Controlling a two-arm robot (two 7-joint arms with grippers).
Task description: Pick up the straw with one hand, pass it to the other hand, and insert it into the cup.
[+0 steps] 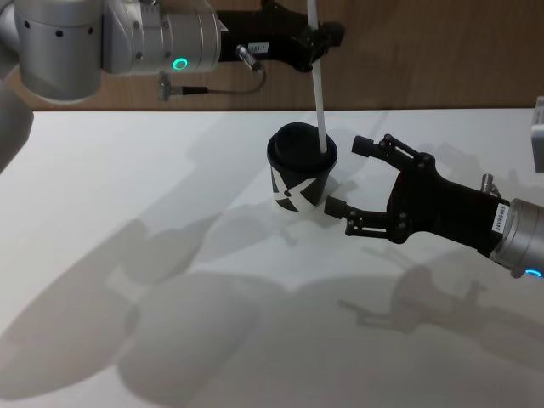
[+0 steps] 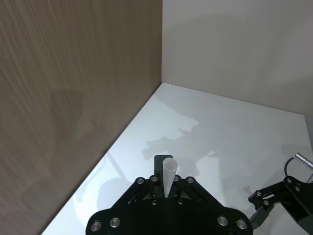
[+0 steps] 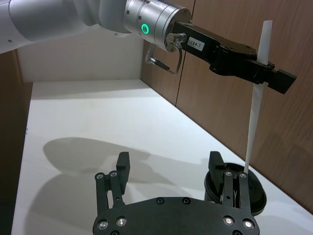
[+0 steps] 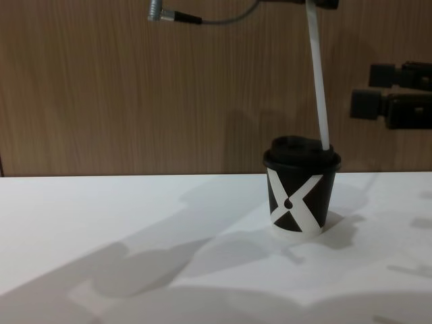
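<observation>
My left pincer [image 1: 316, 38], at the top centre of the head view, is clamped on the straw [image 1: 320, 93] near its upper end, and the straw hangs almost upright, slightly tilted, with its lower tip at the lid of the cup [image 1: 302, 167]. Whether the tip has actually entered the lid opening I cannot tell. My right pincer [image 1: 348, 176], at centre right of that view, is spread wide and holds nothing, its fingers just beside the cup without touching it. The straw is thin, white and straight. The cup, black with a white X, stands upright on the white bench [image 1: 127, 187] at frame centre.
</observation>
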